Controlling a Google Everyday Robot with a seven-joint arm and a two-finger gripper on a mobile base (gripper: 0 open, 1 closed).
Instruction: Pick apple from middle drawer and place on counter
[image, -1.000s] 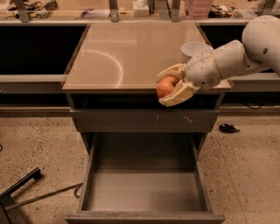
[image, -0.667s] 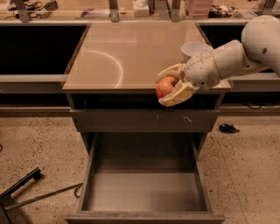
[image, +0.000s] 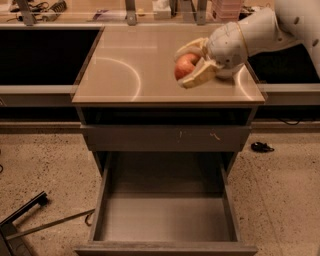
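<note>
In the camera view, the pincer (image: 179, 70) is clenched around the apple (image: 186, 65) and holds it over the table (image: 130, 60) toward two o'clock, still lifting it. The middle drawer (image: 162, 220), at six o'clock, stands open with no apple inside.

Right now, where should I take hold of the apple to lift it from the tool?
Take the apple by its bare left face, from the left. The tool, above the right half of the counter, holds it with one finger over and one under, so only that rounded side is free.
</note>
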